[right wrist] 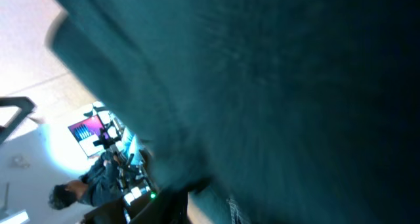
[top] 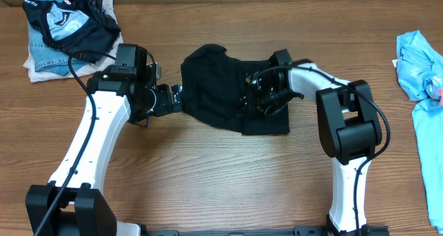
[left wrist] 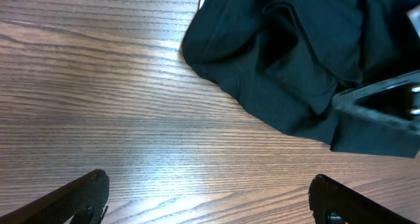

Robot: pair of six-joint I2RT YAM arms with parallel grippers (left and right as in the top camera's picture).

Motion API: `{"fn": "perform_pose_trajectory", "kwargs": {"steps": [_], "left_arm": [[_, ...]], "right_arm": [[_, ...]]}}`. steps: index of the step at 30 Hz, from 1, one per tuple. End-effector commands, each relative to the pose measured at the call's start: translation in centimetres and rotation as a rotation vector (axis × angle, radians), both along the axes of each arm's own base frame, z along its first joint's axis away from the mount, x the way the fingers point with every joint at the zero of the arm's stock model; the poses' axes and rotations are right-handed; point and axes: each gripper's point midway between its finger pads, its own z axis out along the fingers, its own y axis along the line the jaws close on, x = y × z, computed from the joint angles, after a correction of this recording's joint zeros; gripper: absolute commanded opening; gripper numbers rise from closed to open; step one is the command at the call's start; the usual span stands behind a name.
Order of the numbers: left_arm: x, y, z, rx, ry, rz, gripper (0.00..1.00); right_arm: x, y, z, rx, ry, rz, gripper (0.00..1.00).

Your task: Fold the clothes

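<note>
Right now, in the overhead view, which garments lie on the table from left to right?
Pile of patterned, denim and white clothes → black T-shirt → light blue garment

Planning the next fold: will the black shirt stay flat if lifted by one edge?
Probably not: the shirt lies in soft creases, so it likely droops. Pushed across the table, it would probably bunch up.

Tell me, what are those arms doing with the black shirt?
Left gripper open, empty, beside black T-shirt. Right gripper on its fabric, grip unclear. Clothes pile, light blue garment lie apart.
</note>
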Motion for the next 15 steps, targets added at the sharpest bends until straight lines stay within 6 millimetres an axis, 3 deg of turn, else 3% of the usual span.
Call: {"fn": "perform_pose_trajectory", "kwargs": {"steps": [1,5,10,15], "left_arm": [[-0.3,-0.2,-0.3,-0.003,0.01,-0.024,1.0],[-0.4,-0.2,-0.3,-0.002,0.013,-0.024,1.0],[-0.4,-0.2,-0.3,-0.002,0.014,-0.024,1.0],[-0.4,-0.2,-0.3,-0.002,0.014,-0.024,1.0]], "right_arm": [[-0.1,-0.2,-0.4,0.008,0.061,-0.044,0.24],[1.4,-1.0,2.3,0.019,0.019,-0.061,0.23],[2.1,-2.9,8.0,-0.026,-0.06,-0.069,0.26],[1.4,-5.6,8.9,-0.137,-0.049,-0.096,0.37]]}}
